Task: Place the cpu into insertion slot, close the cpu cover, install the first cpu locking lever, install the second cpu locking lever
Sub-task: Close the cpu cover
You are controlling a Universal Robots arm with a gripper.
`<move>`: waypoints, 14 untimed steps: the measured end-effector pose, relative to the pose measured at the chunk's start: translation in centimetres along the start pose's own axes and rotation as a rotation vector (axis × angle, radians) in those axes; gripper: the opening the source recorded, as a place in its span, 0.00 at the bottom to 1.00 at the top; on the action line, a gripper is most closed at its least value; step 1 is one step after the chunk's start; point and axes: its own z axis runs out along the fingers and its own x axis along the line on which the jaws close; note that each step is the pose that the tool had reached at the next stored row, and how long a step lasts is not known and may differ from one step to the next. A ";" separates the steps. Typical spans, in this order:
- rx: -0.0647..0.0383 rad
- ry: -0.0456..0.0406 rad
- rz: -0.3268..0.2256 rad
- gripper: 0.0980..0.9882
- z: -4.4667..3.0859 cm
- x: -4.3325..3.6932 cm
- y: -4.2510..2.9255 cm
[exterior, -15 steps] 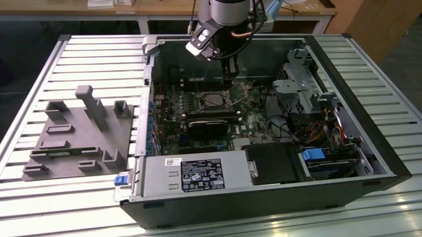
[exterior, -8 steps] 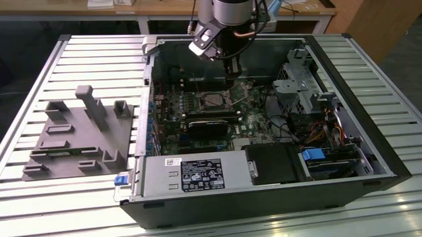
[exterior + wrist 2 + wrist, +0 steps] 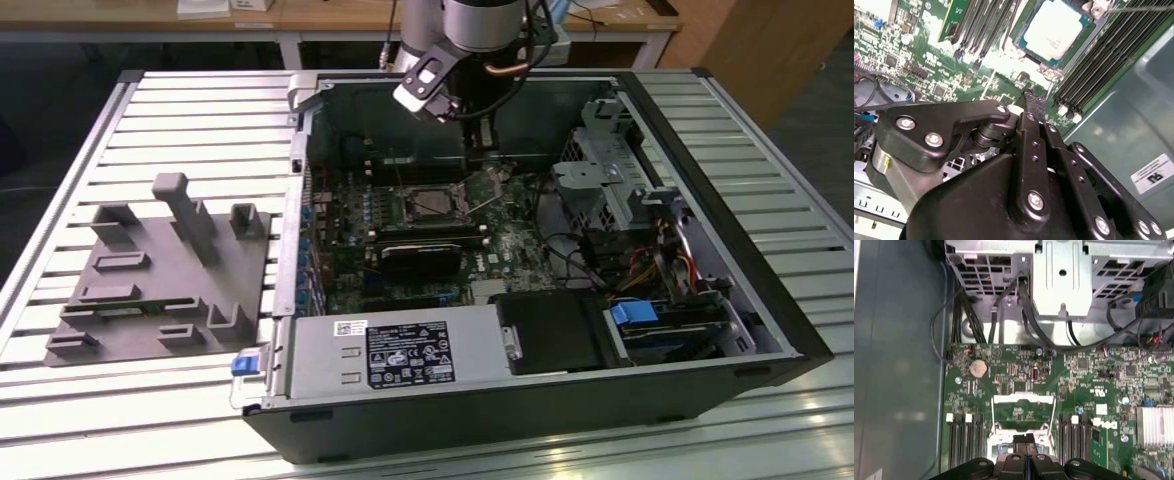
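The cpu (image 3: 1054, 27), a pale silver square with a green edge, lies in the insertion slot (image 3: 396, 205) on the motherboard inside the open computer case. The cpu cover (image 3: 1024, 399), a thin metal frame with a cut-out centre, stands swung open beyond the slot. A thin metal lever rod (image 3: 1144, 7) runs beside the slot's corner. My gripper (image 3: 1029, 97) hangs above the board just off the slot's edge, its black fingers (image 3: 1025, 440) pressed together with nothing seen between them. In the exterior view the gripper (image 3: 481, 150) is over the far side of the board.
Long black memory slots (image 3: 1104, 60) flank the socket. A black heatsink block (image 3: 420, 262) sits on the near side of it. A metal drive cage (image 3: 601, 170) with cables fills the exterior view's right, and a grey fixture plate (image 3: 160, 270) lies outside the case on the left.
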 end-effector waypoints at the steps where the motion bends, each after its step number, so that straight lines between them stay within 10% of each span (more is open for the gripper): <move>1: 0.000 0.0001 0.000 0.00 0.02 0.01 0.18; 14: 0.000 0.0000 0.000 0.00 0.12 0.06 1.29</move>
